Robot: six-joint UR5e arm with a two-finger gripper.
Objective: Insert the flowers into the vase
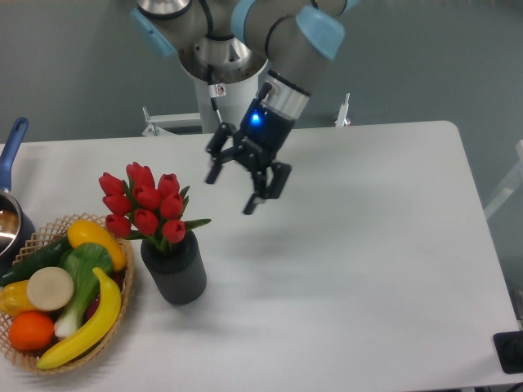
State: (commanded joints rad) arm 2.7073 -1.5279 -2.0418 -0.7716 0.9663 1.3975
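The flowers (145, 207), a tight bunch of red tulip buds with green leaves, stand upright with their stems inside the vase (174, 270). This dark grey cylinder sits on the white table at the left, beside the basket. My gripper (232, 190) hangs open above the table, up and to the right of the flowers and apart from them, with nothing between its fingers.
A woven basket (120, 304) of fruit and vegetables sits at the front left, touching or nearly touching the vase. A pot with a blue handle (9, 158) is at the far left edge. The robot base (219, 98) stands behind the table.
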